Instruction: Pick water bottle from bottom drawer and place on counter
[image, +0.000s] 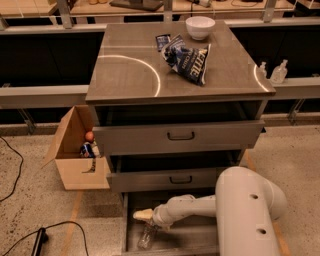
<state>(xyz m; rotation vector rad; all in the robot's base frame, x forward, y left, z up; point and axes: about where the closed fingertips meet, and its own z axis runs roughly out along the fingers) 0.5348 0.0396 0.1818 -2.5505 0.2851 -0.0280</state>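
Reaching into the bottom drawer (186, 240): the pick step is in hand, with nothing yet lifted.

- Gripper (144, 215): it is hanging at the end of the white arm (192, 206), low inside the open drawer near its left side. It is sitting directly over the upper end of the bottle, seemingly touching it. Whether it is spread or closed on anything cannot be told from this view.
- Water bottle (147, 235): clear, crinkled plastic. It is lying on the grey drawer floor, toward the left wall and the front. Its long axis is running diagonally, from the end under the gripper down and slightly left toward the drawer's front panel. Which end carries the cap cannot be told.
- Counter (127, 75): brushed metal top with a curved light mark. It is carrying a chip bag (189, 61) and a white bowl (200, 26) on its right and rear, leaving the left half bare.
- Next move, as judged: it is calling for a firm grip across the bottle's narrow width, since thin plastic may slip or crumple. A straight lift should then clear the two overhanging upper drawers before the swing up to the bare left half of the counter.
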